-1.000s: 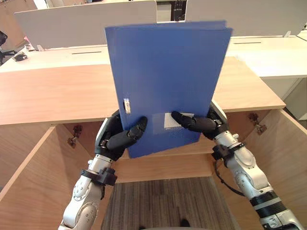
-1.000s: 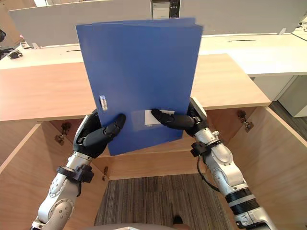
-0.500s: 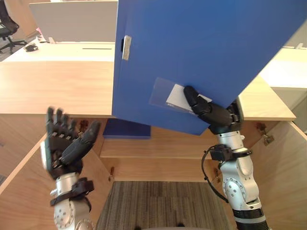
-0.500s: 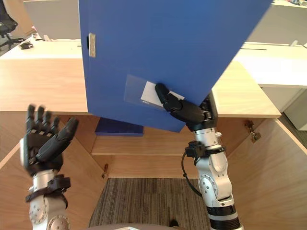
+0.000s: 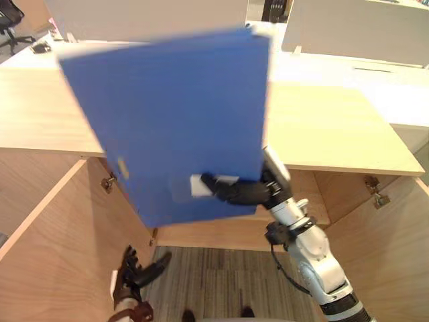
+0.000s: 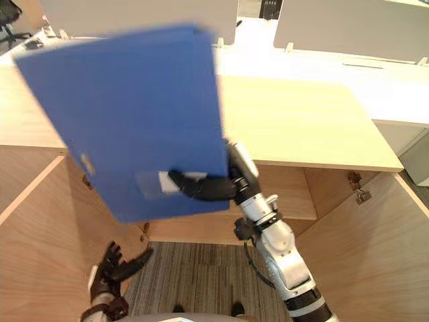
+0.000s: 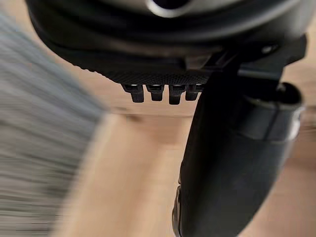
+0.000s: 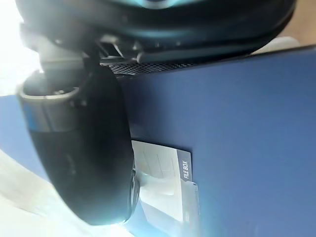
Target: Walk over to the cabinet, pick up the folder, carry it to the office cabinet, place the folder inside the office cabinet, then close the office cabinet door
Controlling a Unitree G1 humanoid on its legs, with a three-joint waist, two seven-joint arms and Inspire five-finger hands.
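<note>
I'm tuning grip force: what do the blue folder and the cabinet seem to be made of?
The folder: probably stiff plastic or coated board, smooth matt blue, flat though the right hand pinches near one edge. The cabinet: seemingly light wood-grain laminate, grain lines visible.

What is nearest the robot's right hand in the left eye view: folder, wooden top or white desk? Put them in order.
1. The folder, pinched in the right hand.
2. The wooden top, just behind the hand.
3. The white desk, far back on the right.

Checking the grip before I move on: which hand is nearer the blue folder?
Right. The right hand pinches the folder near its lower edge; the left hand hangs open well below it, not touching.
</note>
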